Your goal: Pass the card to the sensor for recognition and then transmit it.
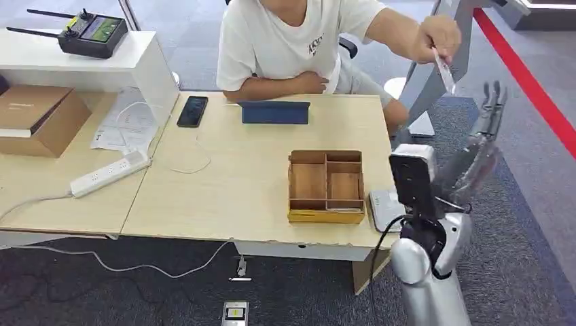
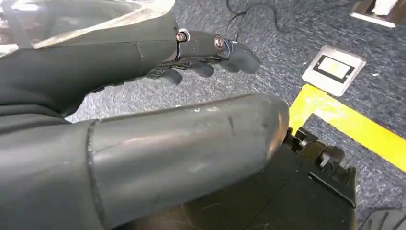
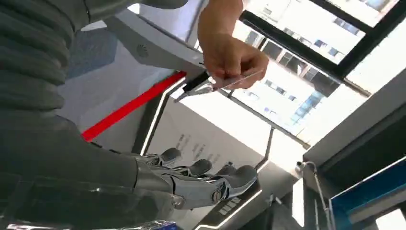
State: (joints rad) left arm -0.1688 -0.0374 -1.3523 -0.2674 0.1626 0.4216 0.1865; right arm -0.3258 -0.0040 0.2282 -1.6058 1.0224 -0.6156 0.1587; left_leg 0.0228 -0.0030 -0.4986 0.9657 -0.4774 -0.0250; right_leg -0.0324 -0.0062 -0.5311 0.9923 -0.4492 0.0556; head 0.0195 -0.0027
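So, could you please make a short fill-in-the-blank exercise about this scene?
1. The card is held by the ____, not by the robot.
2. The robot's right hand is raised below the card and holds ____.
3. The wooden tray stands on the ____.
4. The black phone lies ____ the blue tablet case.

Missing words: person; nothing; table; beside

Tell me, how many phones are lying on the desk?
1: a black phone lies flat near the desk's far edge, left of the blue tablet. No others visible.
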